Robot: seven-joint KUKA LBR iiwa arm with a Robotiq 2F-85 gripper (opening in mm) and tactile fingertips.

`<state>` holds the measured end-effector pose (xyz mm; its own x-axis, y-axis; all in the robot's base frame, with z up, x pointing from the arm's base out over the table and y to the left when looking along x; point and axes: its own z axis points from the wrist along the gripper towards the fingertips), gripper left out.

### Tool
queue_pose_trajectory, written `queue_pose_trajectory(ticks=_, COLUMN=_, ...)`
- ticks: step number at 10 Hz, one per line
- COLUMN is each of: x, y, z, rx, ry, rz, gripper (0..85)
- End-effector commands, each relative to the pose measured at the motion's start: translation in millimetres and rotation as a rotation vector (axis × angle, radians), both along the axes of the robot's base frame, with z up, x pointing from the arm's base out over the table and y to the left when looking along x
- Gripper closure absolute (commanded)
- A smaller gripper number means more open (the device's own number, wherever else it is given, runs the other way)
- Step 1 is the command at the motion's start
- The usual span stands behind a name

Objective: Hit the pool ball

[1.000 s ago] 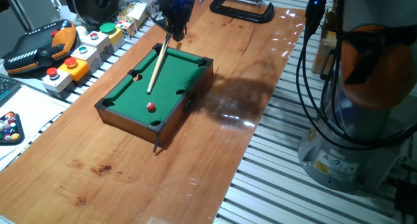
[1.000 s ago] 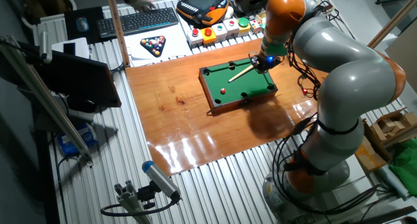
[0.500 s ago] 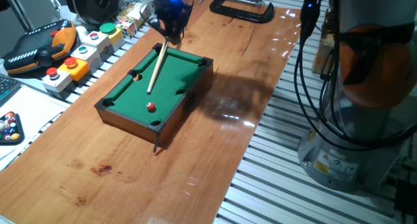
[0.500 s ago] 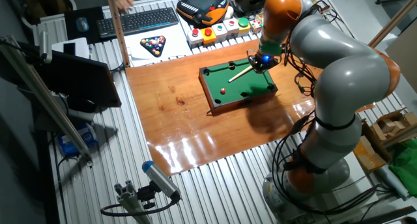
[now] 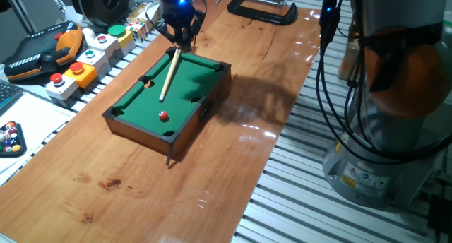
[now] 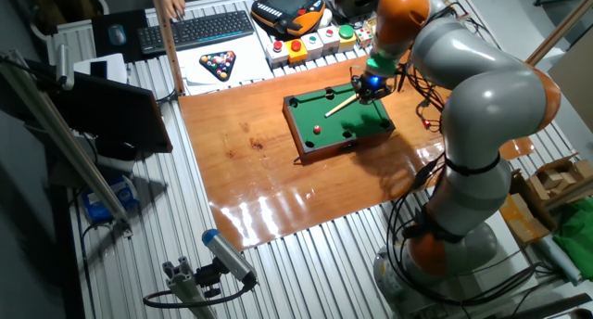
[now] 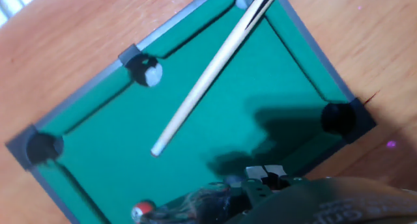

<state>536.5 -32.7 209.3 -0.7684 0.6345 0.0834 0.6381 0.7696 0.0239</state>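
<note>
Sat near the middle of 1 fixed frame: a small pool table (image 5: 185, 84) with green felt, resting on a wooden board (image 5: 141, 179). Lay on the felt toward the lower end of that table, well short of the near rail: the red pool ball (image 5: 164, 116), white spot barely made out. Showed only as a red dot in the other fixed frame (image 6: 317, 129), and in the hand view got cut nearly in half by dark hardware at the bottom edge (image 7: 142, 210).

Stretched diagonally across the felt: a pale wooden cue (image 5: 168, 77), tip stopped well apart from the ball, butt end running up under the gripper (image 5: 178, 39) at the upper left of the frame. Could not tell whether the fingers were clamped on the cue or merely above it; fingertips lost against the dark hand body and a blue light. Same doubt from the other side (image 6: 371, 87), where the hand was too small to read.

In the hand view, cue (image 7: 208, 71) left the frame at the top edge, so the held end was unseen. 4 pockets counted there, the rest cut off.

At the far left edge, half cropped: a rack of coloured balls (image 5: 10, 138). Above it, a row of push buttons (image 5: 85, 59), in plain view.
</note>
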Motion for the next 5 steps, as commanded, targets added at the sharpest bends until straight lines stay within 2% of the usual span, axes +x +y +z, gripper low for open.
queue_pose_trajectory(ticks=1, x=0.2, y=0.3, z=-0.1, rx=-0.003, ry=0.002, rz=-0.046, gripper=84.3)
queue_pose_trajectory(ticks=3, x=1.1, y=-3.5, z=-2.0, rx=-0.016, ry=0.013, rz=-0.083, gripper=84.3)
queue_pose_trajectory(ticks=5, x=2.7, y=-6.2, z=-6.7, rx=0.004, ry=0.027, rz=-0.127, gripper=84.3)
